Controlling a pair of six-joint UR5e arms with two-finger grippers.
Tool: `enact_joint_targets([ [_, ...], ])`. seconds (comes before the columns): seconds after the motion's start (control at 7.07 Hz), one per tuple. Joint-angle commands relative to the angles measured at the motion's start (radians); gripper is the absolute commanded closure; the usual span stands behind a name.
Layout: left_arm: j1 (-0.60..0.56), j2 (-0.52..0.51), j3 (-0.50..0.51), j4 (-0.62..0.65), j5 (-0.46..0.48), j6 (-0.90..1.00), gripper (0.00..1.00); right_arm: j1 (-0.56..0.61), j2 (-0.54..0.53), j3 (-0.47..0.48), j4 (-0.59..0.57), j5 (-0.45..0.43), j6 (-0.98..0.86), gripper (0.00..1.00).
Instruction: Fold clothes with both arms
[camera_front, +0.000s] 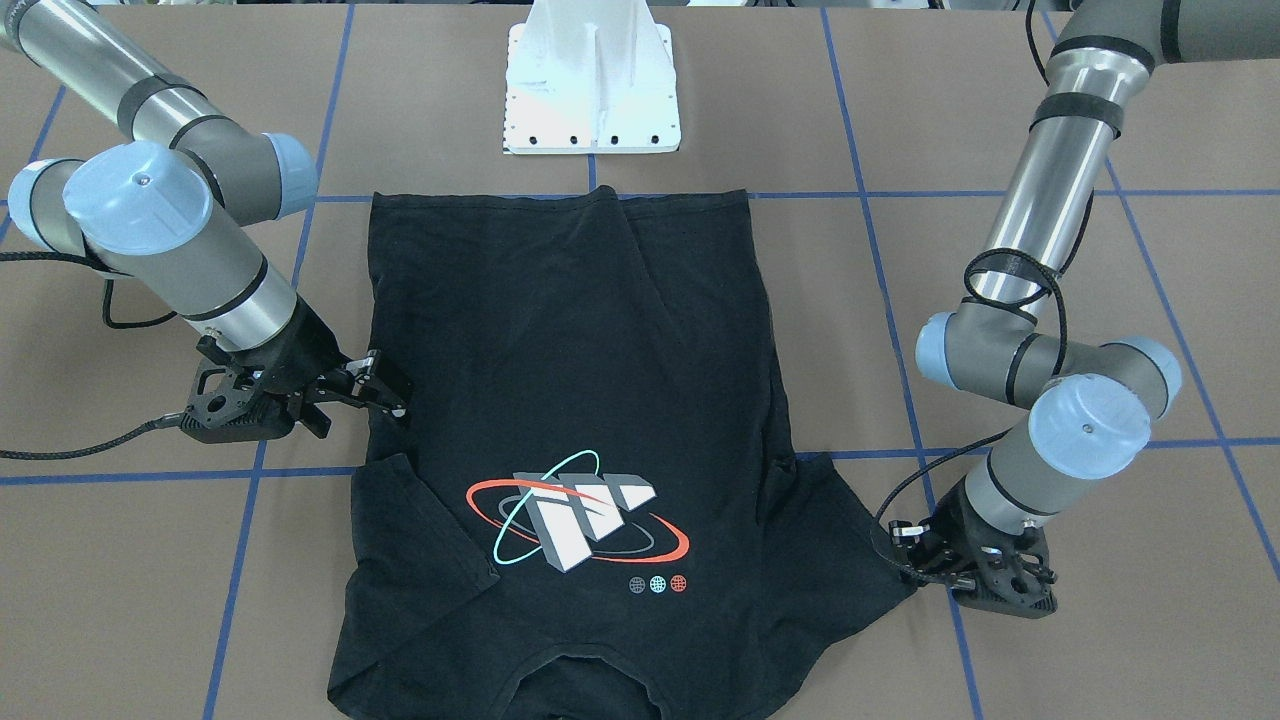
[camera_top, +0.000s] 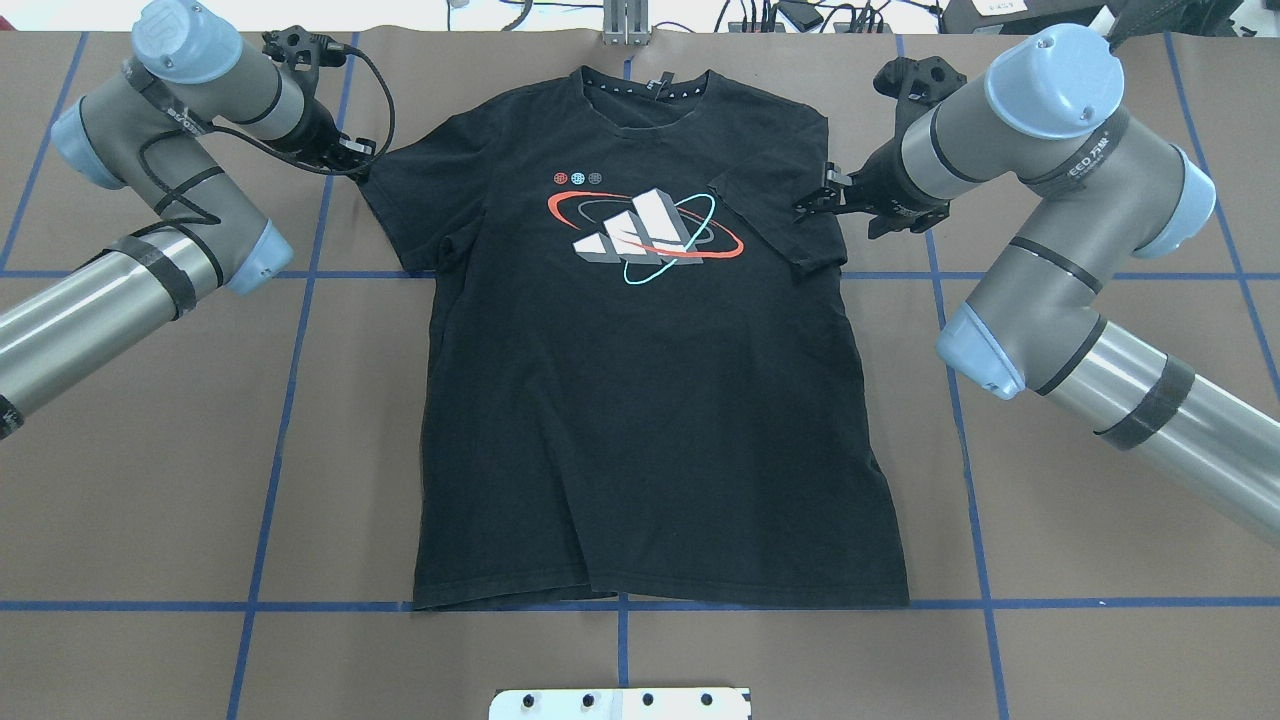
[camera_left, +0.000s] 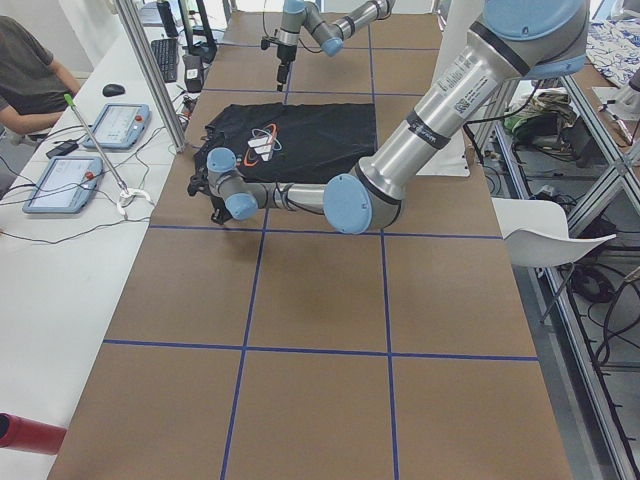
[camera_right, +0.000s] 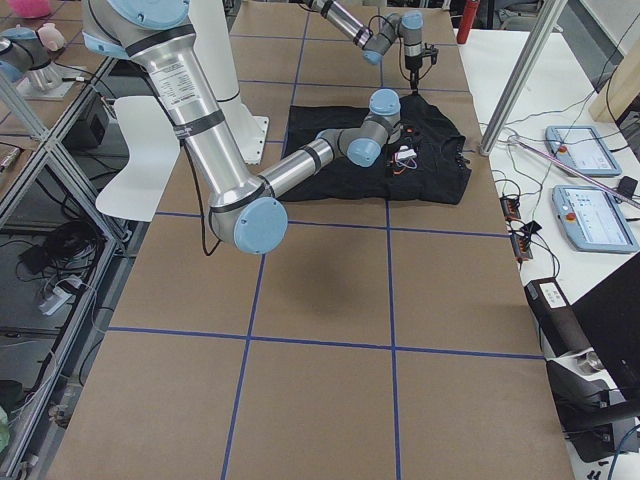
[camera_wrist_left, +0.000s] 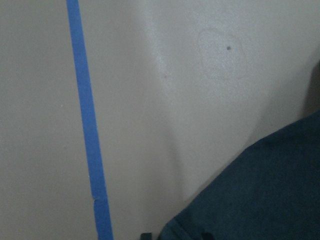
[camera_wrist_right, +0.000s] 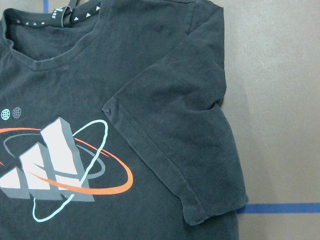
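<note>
Brown paper-covered table (camera_top: 150, 480), marked into big squares by blue tape lines (camera_top: 290, 400). White bolted pedestal (camera_front: 592, 80) at the robot's edge of it, taken here as the reference point. In the side views, a white bench runs along the table edge farthest from the pedestal, with two tablet-like consoles (camera_left: 120, 125), loose cables and a seated person (camera_left: 25, 70). Aluminium frame posts (camera_left: 150, 75) stand between bench and table.

Black T-shirt (camera_top: 640, 420) lies flat straight out from the pedestal, print up. Hem nearest the pedestal, on a tape line. Collar farthest from it. Orbit logo (camera_top: 645, 232) on the chest, at the end away from the pedestal. Sleeve on the pedestal's right is folded inward over the chest, its cuff next to the logo. Sleeve on the pedestal's left lies spread out flat.

Right gripper (camera_top: 810, 195) hovers at the shirt's edge on the pedestal's right, beside the folded sleeve, fingers spread, nothing between them.

Left gripper (camera_top: 352, 158) is far out on the pedestal's left, at the tip of the flat sleeve. Cannot tell whether its fingers are parted or pinching cloth. Its wrist view shows only paper, one tape line and a corner of black fabric.
</note>
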Motion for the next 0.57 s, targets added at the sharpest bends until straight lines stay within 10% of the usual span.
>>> enact_joint_targets([
  [0.0,0.000,-0.002,-0.006,0.000,-0.007,-0.001,1.00,0.000,-0.002,0.000,-0.001,-0.001,0.001,0.00],
  [0.42,-0.024,0.000,-0.117,0.015,-0.108,-0.031,1.00,0.014,-0.002,0.002,-0.001,0.006,-0.001,0.00],
])
